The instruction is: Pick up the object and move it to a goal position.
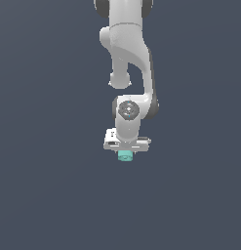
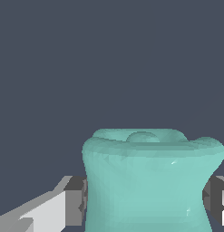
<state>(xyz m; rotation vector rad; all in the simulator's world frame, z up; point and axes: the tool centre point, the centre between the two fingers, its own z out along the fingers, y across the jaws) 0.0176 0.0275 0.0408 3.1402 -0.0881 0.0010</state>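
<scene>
The object sits between the jaws of the gripper, just under the hand of the arm. In the wrist view the object fills the space between the two fingers, and each dark pad is against its side, so I judge that the jaws are clamped on it. The grasp step looks done. If the object is already lifted I cannot tell, because the worktop is one even dark surface and no shadow or contact line shows. No goal marker is visible in either view, so how far the move has to go is unknown; I judge the carrying is what is left. Around the gripper there is only bare surface, with no edge and no other thing in view. Room to move seems open on every side.
</scene>
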